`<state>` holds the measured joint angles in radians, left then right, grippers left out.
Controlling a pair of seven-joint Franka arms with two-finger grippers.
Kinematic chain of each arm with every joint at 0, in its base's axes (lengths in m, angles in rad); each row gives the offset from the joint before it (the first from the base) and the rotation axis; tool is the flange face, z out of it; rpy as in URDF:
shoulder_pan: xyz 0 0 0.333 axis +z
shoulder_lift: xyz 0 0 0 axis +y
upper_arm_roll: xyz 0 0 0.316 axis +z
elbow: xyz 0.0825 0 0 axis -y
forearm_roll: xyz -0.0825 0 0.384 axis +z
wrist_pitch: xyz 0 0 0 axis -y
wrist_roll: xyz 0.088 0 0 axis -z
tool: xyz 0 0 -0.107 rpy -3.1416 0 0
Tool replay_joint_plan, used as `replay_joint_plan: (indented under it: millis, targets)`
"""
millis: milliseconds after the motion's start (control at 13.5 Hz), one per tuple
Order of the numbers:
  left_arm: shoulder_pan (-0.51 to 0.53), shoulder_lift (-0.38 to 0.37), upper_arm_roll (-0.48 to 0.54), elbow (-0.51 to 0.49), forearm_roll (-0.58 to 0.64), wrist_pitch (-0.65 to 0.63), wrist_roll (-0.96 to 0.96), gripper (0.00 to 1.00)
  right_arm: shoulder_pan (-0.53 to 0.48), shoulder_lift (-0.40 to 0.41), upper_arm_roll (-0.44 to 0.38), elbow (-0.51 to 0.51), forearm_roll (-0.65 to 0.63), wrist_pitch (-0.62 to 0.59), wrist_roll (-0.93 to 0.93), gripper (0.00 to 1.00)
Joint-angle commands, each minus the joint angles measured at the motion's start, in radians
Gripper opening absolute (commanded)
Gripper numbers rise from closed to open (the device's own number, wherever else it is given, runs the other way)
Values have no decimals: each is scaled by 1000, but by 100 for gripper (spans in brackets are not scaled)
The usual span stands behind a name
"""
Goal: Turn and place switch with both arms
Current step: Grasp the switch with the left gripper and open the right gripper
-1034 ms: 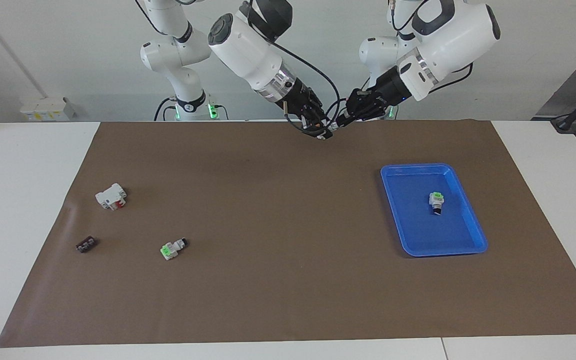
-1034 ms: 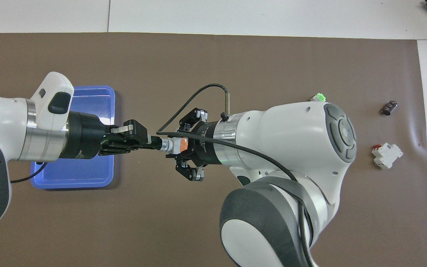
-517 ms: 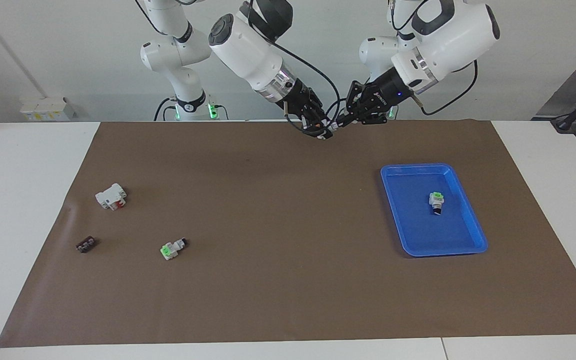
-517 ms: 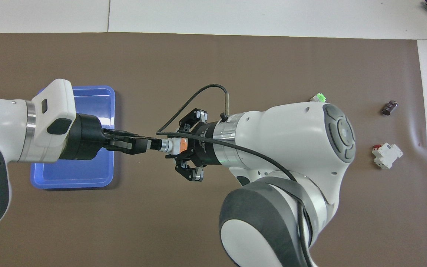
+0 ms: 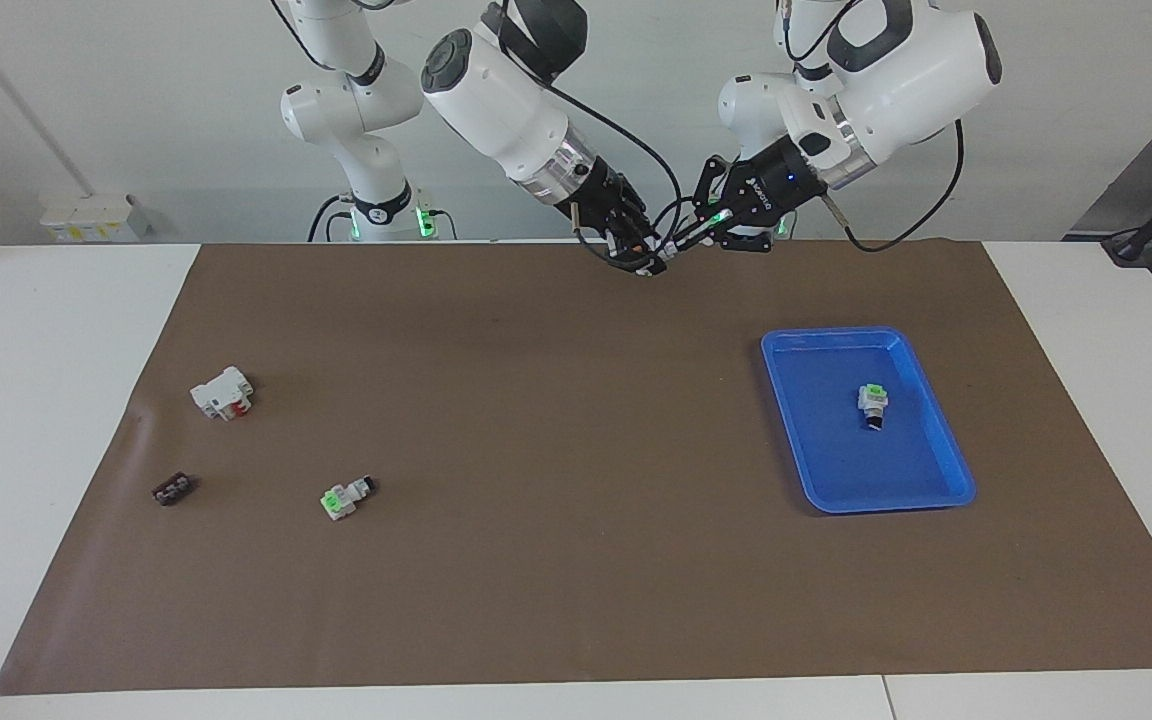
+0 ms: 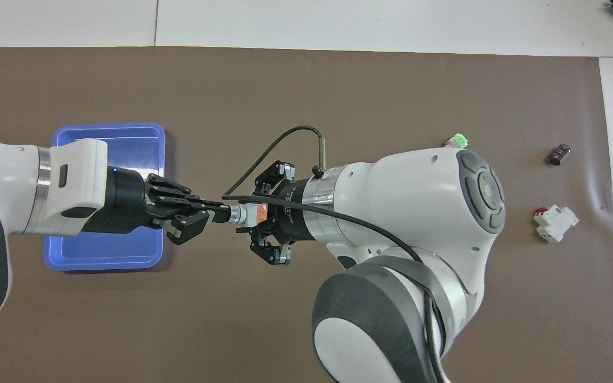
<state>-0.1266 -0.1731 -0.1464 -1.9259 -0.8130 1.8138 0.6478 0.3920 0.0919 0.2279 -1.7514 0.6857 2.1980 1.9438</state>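
**A:** Where is the switch (image 6: 248,213), relative to the blue tray (image 5: 948,455)?

**B:** Held in the air between the two grippers, over bare brown mat (image 5: 556,560), off the tray's edge toward the right arm's end of the table. It lies tilted, orange end toward the right gripper (image 6: 263,214), black tip toward the left gripper (image 6: 216,210).

**A:** State of each gripper?

**B:** Both are closed on it. The right gripper clamps the orange end and white body; its outer links splay to the sides while the fingertips meet on the part. The left gripper pinches the black tip, its fingers drawn narrow. In the facing view the joint is small and crowded, so the exact contact on the tip is probably, not certainly, on the tip's sides.

**A:** How should the part handle?

**B:** Judged light, rigid, hard plastic, smooth enough to slip under a twist. The squarish white body offers the surest flat faces; the black tip appears to be the turning part, so it suits a narrow pinch. Excess squeeze risks popping it sideways out of the hold.

**A:** Other items?

**B:** A green-ended switch (image 5: 872,404) lies inside the tray; another green-ended one (image 5: 346,496), a white block with red (image 5: 223,393) and a small dark part (image 5: 172,489) lie well apart from the tray.
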Motion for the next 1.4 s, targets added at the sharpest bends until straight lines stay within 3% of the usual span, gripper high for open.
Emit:
replay_joint_plan:
  millis: [0, 443, 517, 591, 739, 887, 1182, 1330]
  targets:
    - [-19, -68, 5, -84, 21, -68, 44, 0, -15, 5, -5, 18, -15, 37, 17, 0]
    - [-7, -66, 7, -85, 35, -51, 10, 0, -18, 5, -5, 18, -15, 37, 12, 0]
    - [-1, -66, 7, -85, 44, -51, -6, 0, -15, 3, -7, 18, -18, 39, 0, 93]
    - [8, -66, 7, -85, 63, -51, -10, 0, -15, 0, -7, 18, -35, 37, -26, 100]
    - [31, -66, 8, -85, 86, -51, -13, 0, -15, -3, -8, 18, -41, 37, -49, 100]
    - [54, -66, 8, -93, 187, -51, -55, 0, -16, -14, -13, 15, -43, 23, -126, 100]
    - [189, -78, 10, -128, 283, -79, -123, 0, -21, -54, -15, 3, -262, -24, -337, 100]
    - [229, -77, 8, -139, 392, -65, -186, 0, -51, -54, -15, 3, -345, -23, -495, 100]
